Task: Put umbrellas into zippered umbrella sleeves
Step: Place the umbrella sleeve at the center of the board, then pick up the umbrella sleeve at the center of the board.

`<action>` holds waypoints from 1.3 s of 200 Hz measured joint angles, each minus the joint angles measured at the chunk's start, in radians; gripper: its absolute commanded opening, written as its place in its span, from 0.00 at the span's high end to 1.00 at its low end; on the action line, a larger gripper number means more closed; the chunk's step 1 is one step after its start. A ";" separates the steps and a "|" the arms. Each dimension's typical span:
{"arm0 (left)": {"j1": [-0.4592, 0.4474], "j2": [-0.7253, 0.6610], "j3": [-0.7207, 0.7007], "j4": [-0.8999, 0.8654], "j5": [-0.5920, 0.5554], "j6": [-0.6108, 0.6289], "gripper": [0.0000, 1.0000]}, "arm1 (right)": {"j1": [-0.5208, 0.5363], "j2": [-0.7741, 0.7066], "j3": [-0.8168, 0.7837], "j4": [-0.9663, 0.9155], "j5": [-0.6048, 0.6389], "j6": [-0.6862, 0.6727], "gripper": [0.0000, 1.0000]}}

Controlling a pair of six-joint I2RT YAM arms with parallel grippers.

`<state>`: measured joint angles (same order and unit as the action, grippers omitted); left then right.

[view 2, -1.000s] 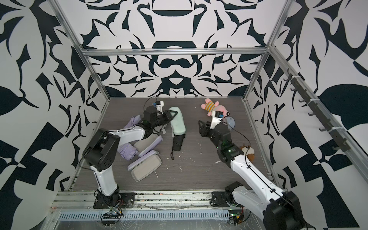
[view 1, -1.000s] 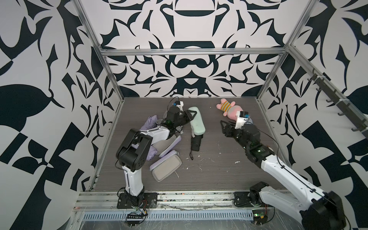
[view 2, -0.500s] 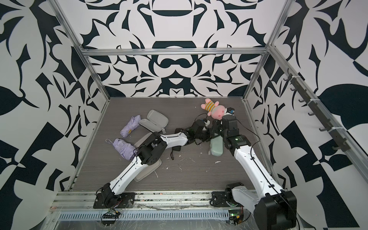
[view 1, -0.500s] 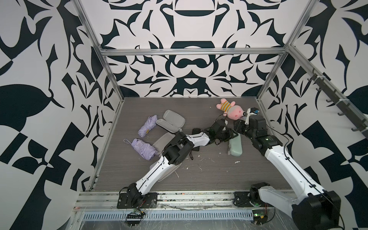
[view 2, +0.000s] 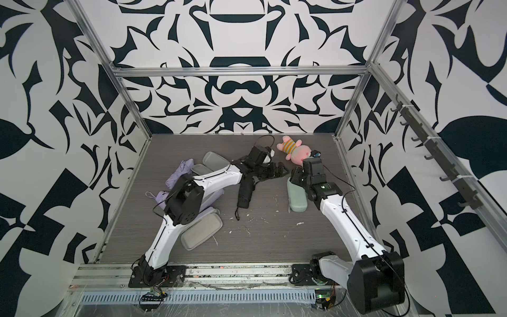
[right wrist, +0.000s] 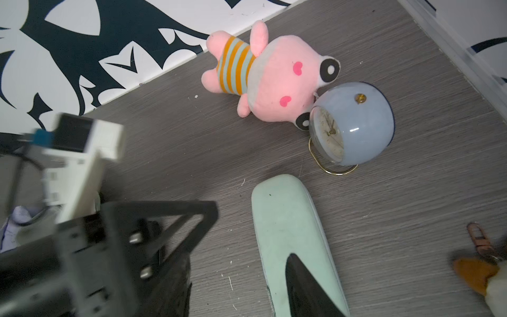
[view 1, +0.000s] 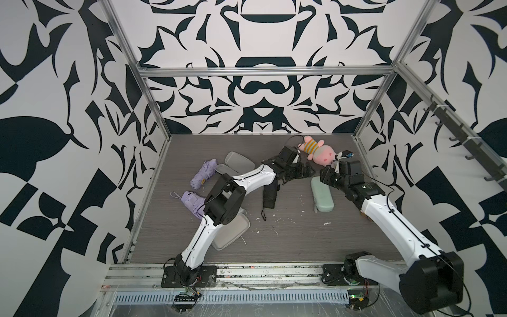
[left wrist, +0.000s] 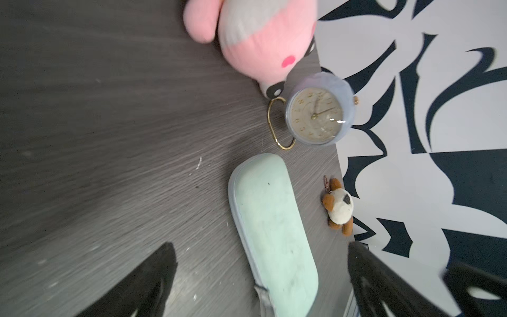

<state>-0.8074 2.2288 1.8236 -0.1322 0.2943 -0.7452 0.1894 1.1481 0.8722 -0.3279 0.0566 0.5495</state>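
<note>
Left wrist view: the left gripper (left wrist: pixel 262 245) has spread its jaws wide since a second ago and is empty. The closed mint sleeve (left wrist: pixel 263 197) lies flat on the table (left wrist: pixel 109 137) at lower centre. Both wrist views show the clock (left wrist: pixel 319 109) by its end; in both top views the right arm covers it. The right gripper (view 1: pixel 325 175) has one finger (right wrist: pixel 304 285) over the sleeve; its grip is unclear.

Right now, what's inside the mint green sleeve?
Only the outer shell shows: the mint green sleeve lies closed on the table. Its inside is covered, so what it holds, if anything, cannot be seen.
</note>
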 measured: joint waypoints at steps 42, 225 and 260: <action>0.089 -0.388 -0.239 -0.067 -0.099 0.193 0.00 | 0.066 0.063 0.000 0.010 -0.052 0.087 0.49; 0.674 -0.647 -0.755 -0.249 -0.132 0.099 0.20 | 0.566 0.846 0.542 -0.238 0.127 0.253 0.01; 0.683 -0.484 -0.740 -0.158 -0.095 0.005 0.30 | 0.537 0.896 0.578 -0.245 0.106 0.248 0.05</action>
<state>-0.1246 1.7447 1.0832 -0.2901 0.1997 -0.7403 0.7265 2.0438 1.4498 -0.5728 0.1631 0.7975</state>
